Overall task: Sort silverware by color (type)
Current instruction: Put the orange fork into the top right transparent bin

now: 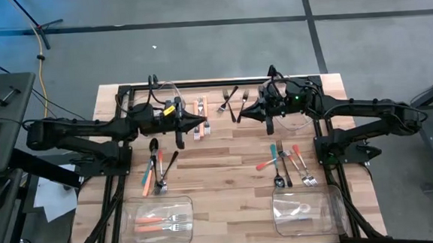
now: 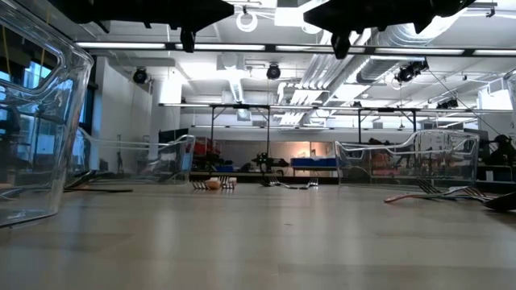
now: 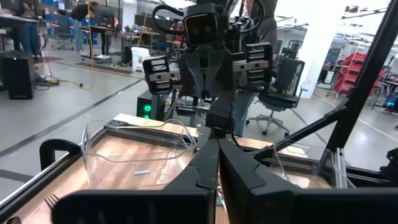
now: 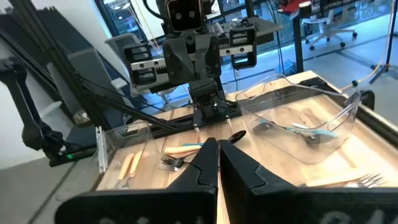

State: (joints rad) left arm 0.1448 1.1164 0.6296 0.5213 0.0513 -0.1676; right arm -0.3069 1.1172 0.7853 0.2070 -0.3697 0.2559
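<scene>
Closest to the low camera, a clear bin wall (image 2: 36, 121) fills the left edge of that view, with bare wooden table (image 2: 258, 242) stretching behind it. Above the middle of the table the two arms face each other, both raised off the wood. The left gripper (image 1: 200, 122) has its fingers pressed together and empty, its tip just beside three orange-handled forks (image 1: 201, 111) lying near the back edge. The right gripper (image 1: 243, 112) is likewise closed on nothing, its tip next to a pair of dark forks (image 1: 234, 99). Outward from the left gripper, a cluster of dark, teal and red-orange pieces (image 1: 157, 166) lies on the left half of the table, and in front of it the front-left bin (image 1: 159, 221) holds several orange-handled forks. On the right half, a fan of forks and spoons (image 1: 287, 165) with red-orange, teal and dark handles lies near the right arm's base; the front-right bin (image 1: 306, 210) seems to hold one pale spoon, though this is faint. Two more clear bins stand at the back, one under each arm.
</scene>
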